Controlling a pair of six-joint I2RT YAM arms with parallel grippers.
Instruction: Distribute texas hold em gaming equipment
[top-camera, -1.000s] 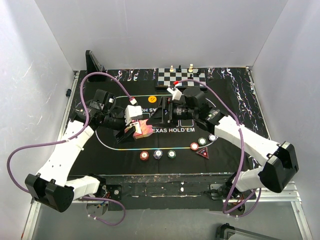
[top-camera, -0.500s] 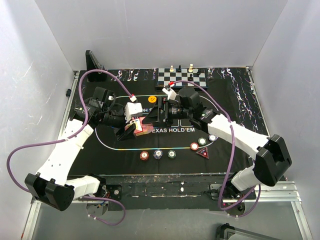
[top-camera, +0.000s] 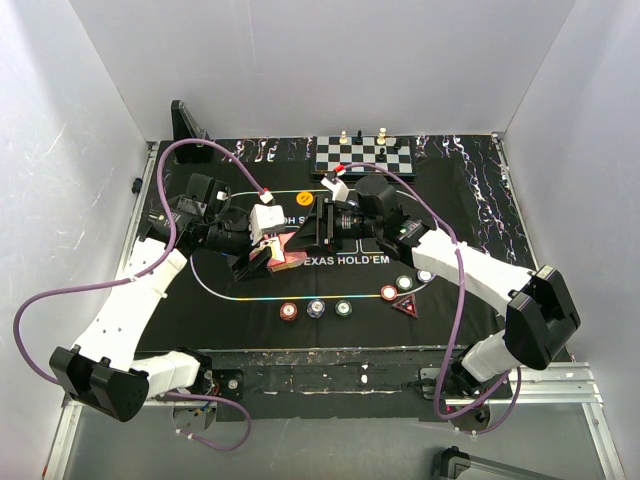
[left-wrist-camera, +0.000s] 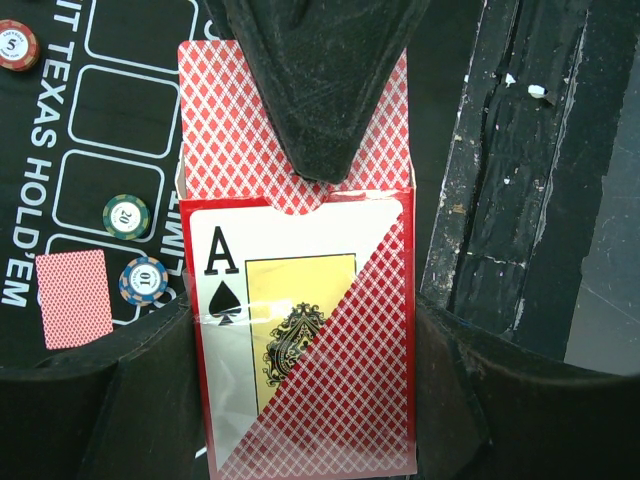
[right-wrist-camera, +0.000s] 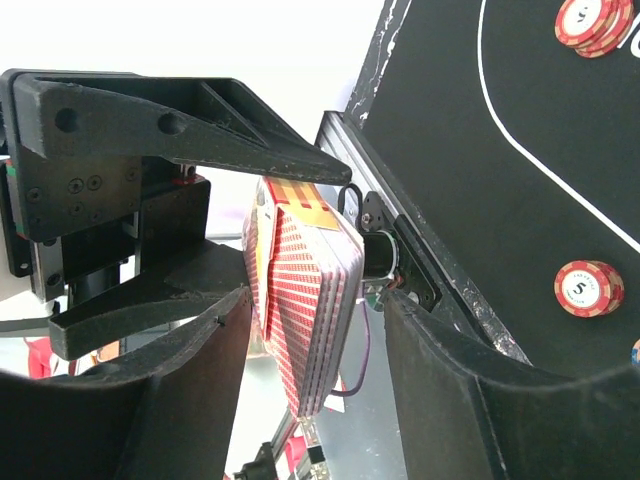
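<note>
1. Two claws meet at the deck of cards (left-wrist-camera: 300, 300), held above mid-mat: my left claw (left-wrist-camera: 300, 420) is clenched on it; my right claw (right-wrist-camera: 310, 330) is closing, straddling it.
2. I judge the cards light, slick, bendy; pinch the top one by its short edge.
3. Chips (top-camera: 316, 308) crowd 5 o'clock, chessboard (top-camera: 362, 155) 1 o'clock; bare mat (top-camera: 330, 283) at 8 o'clock gives room.
</note>
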